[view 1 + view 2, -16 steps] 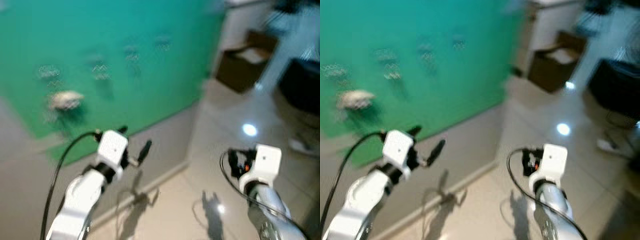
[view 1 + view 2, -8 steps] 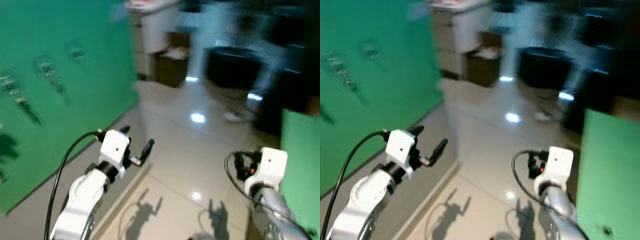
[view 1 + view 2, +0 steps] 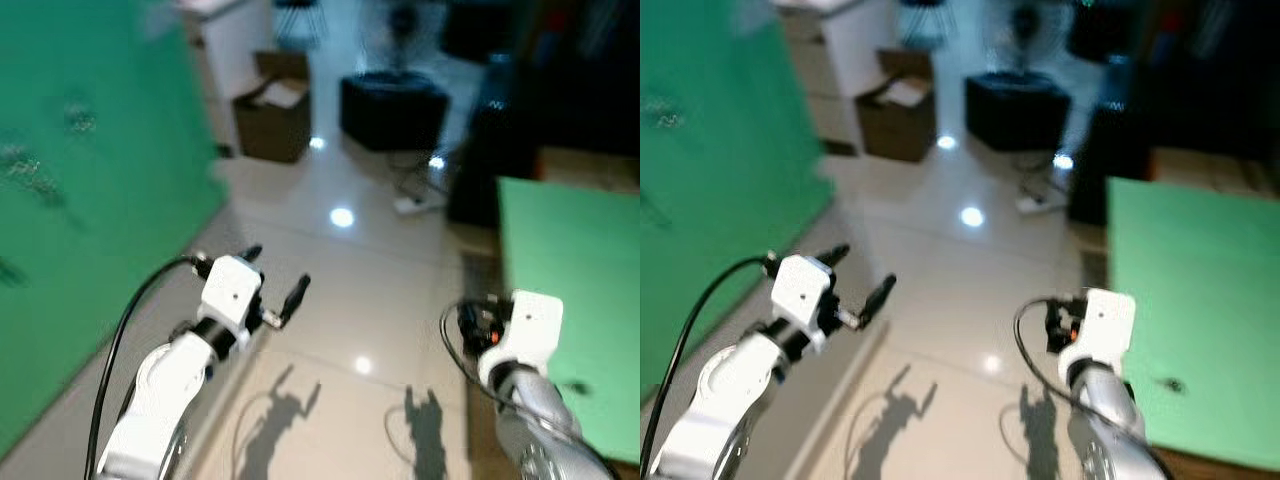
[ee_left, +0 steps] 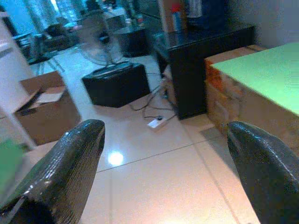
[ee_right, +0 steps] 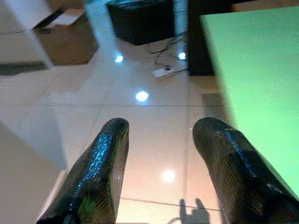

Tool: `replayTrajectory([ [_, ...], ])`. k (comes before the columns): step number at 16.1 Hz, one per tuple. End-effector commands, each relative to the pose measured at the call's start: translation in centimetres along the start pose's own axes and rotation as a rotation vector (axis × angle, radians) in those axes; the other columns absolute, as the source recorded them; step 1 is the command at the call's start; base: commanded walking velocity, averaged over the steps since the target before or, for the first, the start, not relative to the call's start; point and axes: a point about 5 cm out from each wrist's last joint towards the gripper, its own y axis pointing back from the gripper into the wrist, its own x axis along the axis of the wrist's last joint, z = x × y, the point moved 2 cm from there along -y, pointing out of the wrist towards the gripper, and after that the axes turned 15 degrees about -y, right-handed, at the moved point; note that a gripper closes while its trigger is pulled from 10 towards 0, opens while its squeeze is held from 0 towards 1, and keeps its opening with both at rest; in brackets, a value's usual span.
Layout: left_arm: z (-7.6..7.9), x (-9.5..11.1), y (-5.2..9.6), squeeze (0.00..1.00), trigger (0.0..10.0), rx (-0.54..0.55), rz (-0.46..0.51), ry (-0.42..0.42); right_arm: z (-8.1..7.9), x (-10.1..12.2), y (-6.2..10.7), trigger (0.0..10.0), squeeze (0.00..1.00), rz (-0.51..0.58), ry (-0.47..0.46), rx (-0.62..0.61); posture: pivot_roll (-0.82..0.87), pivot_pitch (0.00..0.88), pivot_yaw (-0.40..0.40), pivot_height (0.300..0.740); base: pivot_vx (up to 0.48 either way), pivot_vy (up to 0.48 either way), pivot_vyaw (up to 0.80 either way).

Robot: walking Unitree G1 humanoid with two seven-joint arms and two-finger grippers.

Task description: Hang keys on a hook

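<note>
Left gripper (image 3: 272, 277) spread wide, holding nothing, raised over glossy tiled floor (image 3: 330, 300) just beside the green wall panel (image 3: 90, 150). Right gripper (image 5: 161, 154) parted, holding nothing, near the green-topped table (image 3: 570, 300). Blurred hooks (image 3: 30, 170) on the panel; keys cannot be made out. Cardboard box (image 3: 270, 120) beyond the panel.

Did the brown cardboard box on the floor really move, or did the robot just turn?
Cannot tell, but it looks like the camera turned. The cardboard box slid leftward in the picture together with the green wall and white cabinet, keeping its place beside them.
</note>
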Motion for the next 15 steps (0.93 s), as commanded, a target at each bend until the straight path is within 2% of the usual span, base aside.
replayTrajectory([
  [1,0.3,0.2,-0.3,0.0,10.0,-0.006,0.012,-0.003,0.7,0.1,0.0,10.0,0.0,-0.003,0.016,-0.023,-0.07,0.0,0.065,0.74,0.0,-0.48,-0.8],
  [5,0.2,0.2,-0.4,0.0,10.0,0.007,0.016,0.002,0.5,0.2,-0.1,10.0,0.0,-0.005,0.031,-0.012,-0.07,0.0,0.06,0.74,0.0,-0.462,-0.8],
  [6,0.2,0.0,-0.5,0.0,10.0,0.012,-0.002,0.027,0.5,0.2,-0.1,10.0,0.0,-0.006,0.032,-0.012,-0.07,0.0,0.059,0.74,0.0,0.0,-0.8],
  [8,0.1,-0.1,-0.6,0.0,10.0,0.016,-0.006,0.027,0.5,0.2,-0.1,10.0,0.0,-0.006,0.035,-0.012,-0.08,0.0,0.061,0.74,0.0,0.0,-0.8],
  [11,0.0,0.1,-0.7,0.0,10.0,0.027,0.013,0.037,0.5,0.2,-0.3,10.0,0.0,-0.008,0.05,-0.008,-0.08,0.0,0.065,0.74,0.0,0.286,-0.8],
  [13,-0.5,0.1,-0.9,0.0,10.0,0.068,0.004,0.057,-0.2,0.6,-0.9,10.0,0.0,0.016,0.053,0.039,-0.08,0.0,0.065,0.74,0.0,0.0,-0.28],
  [15,-0.9,-0.1,-1.0,0.0,10.0,0.094,-0.004,0.046,-1.6,1.4,-1.4,10.0,0.0,0.066,0.12,0.152,-0.08,0.0,0.066,0.74,0.0,0.0,0.0],
])
